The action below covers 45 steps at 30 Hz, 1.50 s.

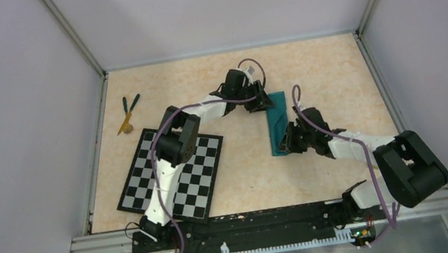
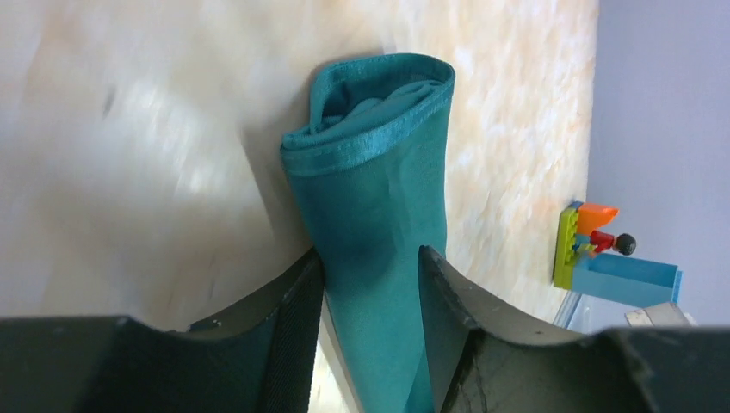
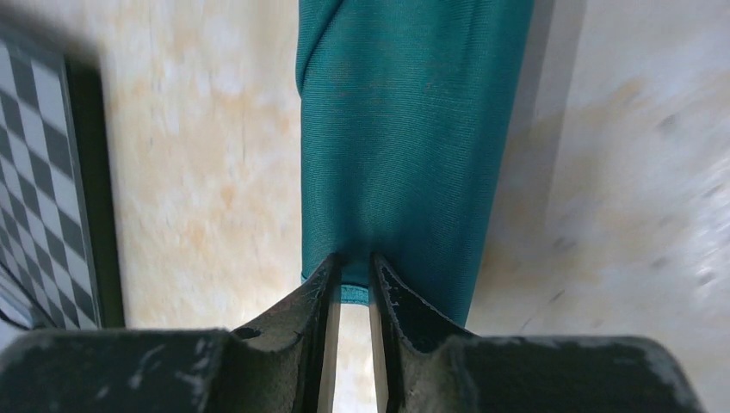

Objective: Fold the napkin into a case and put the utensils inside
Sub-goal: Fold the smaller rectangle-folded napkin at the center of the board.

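The teal-green napkin [image 1: 279,122] lies folded into a narrow oblong case on the table's middle right. My left gripper [image 1: 266,103] is at its far end, the jaws part open over the thick folded cloth [image 2: 379,189]; the left wrist view [image 2: 370,267] shows an open rolled mouth at this same end. My right gripper [image 1: 287,144] is at the near end, its nearly closed jaws [image 3: 353,262] just over the hem. The utensils [image 1: 127,113], two with dark green handles and tan heads, lie at the far left by the wall.
A black-and-white checkerboard mat [image 1: 204,169] lies at the near left under the left arm; its edge shows in the right wrist view [image 3: 43,172]. Blue-and-green toy blocks [image 2: 603,258] stand by a wall. Walls enclose the table on three sides.
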{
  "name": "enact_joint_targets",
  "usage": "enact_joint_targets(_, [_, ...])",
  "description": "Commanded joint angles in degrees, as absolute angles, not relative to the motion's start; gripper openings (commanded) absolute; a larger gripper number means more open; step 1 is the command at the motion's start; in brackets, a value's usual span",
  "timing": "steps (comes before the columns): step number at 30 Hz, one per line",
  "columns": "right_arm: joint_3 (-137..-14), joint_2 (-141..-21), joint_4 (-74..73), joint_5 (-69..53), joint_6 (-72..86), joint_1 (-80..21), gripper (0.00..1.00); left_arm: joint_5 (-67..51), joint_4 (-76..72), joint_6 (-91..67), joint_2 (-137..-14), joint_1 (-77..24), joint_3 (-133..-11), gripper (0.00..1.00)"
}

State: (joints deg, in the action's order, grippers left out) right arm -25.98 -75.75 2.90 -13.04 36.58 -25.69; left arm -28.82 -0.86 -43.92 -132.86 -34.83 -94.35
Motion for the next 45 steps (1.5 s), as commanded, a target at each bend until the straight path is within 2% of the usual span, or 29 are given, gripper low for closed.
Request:
enact_joint_targets(1, [-31.9,-82.6,8.0,-11.6,35.4,-19.5,0.19,-31.2,-0.5,-42.1,-141.3,-35.8,-109.8,0.51])
enact_joint_targets(3, [-36.6,-86.0,6.5,-16.5,32.2,-19.8,0.21,-30.2,3.6,-37.9,-140.9,-35.7,-113.2,0.54])
enact_joint_targets(5, [-37.6,-85.4,6.4,-17.8,32.1,-20.2,0.3,-28.5,7.9,-32.7,-137.4,-35.3,-114.2,0.58])
enact_joint_targets(8, [-38.7,-81.8,1.3,-12.5,29.2,-20.9,0.44,-25.6,14.8,-25.8,-127.7,-34.4,-111.4,0.63])
enact_joint_targets(10, [-40.5,-81.7,-3.1,-9.3,27.6,-21.2,0.47,-25.5,15.6,-24.4,-120.3,-33.5,-105.1,0.65])
enact_joint_targets(13, [-42.2,-84.8,-3.8,-7.5,28.3,-21.3,0.46,-27.0,11.6,-25.9,-108.6,-31.8,-89.9,0.67])
enact_joint_targets(16, [-42.2,-88.9,0.6,-7.2,32.7,-21.3,0.39,-30.9,8.1,-28.6,-99.0,-29.9,-78.6,0.67])
enact_joint_targets(19, [-42.8,-93.0,5.4,-3.5,39.5,-21.1,0.32,-31.9,8.2,-29.1,-90.9,-29.5,-71.4,0.67])
enact_joint_targets(22, [-44.8,-97.3,7.9,-0.9,46.2,-20.1,0.32,-32.0,9.6,-29.4,-83.8,-29.5,-66.9,0.67])
enact_joint_targets(31, [-57.6,-110.9,9.5,2.0,50.8,-11.7,0.32,-28.7,14.9,-27.6,-67.6,-29.4,-59.1,0.68])
enact_joint_targets(41, [-66.7,-119.0,9.0,1.4,49.2,-7.5,0.33,-26.5,19.5,-24.9,-61.9,-28.1,-57.3,0.69])
enact_joint_targets(45, [-69.8,-115.8,8.1,-5.4,40.7,-7.6,0.42,-24.0,21.4,-26.0,-61.4,-26.9,-57.9,0.72])
